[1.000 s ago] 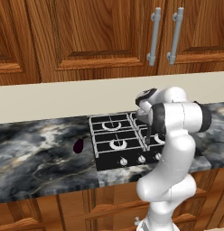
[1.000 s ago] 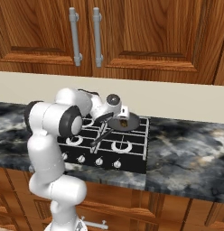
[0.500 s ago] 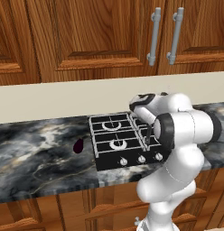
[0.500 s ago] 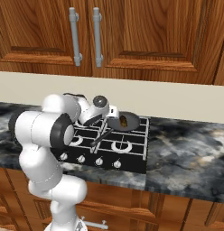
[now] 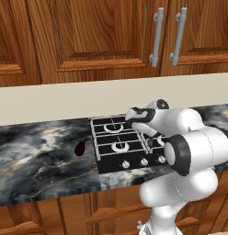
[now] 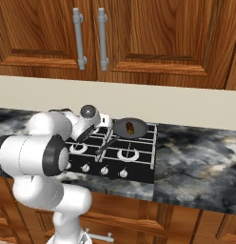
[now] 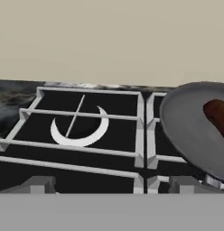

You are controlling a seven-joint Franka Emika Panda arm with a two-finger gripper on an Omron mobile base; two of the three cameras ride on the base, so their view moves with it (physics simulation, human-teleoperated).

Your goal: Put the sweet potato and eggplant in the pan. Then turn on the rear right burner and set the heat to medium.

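Note:
The sweet potato [image 6: 131, 127], an orange-brown lump, lies inside the dark grey pan [image 6: 137, 132], whose thin black handle points toward the front left. In the hand view the pan [image 7: 190, 131] fills the right side, with the sweet potato [image 7: 217, 113] at its edge. The pan covers the rear right burner. The dark purple eggplant [image 5: 80, 148] rests on the marble counter just left of the stove. My gripper [image 6: 105, 120] hovers open and holding nothing over the stove's rear left, beside the pan; it also shows in the left base view [image 5: 133, 114] and the hand view [image 7: 114, 185].
The black four-burner stove [image 5: 116, 148] has a row of knobs [image 6: 104, 170] along its front edge. The rear left burner [image 7: 80, 128] lies straight ahead of the hand. A beige backsplash and wooden cabinets rise behind. My arm hides the stove's right half in the left base view.
The hand has swung left, from above the pan to over the rear left of the stove. The jaws stay open. Sweet potato, pan and eggplant have not moved.

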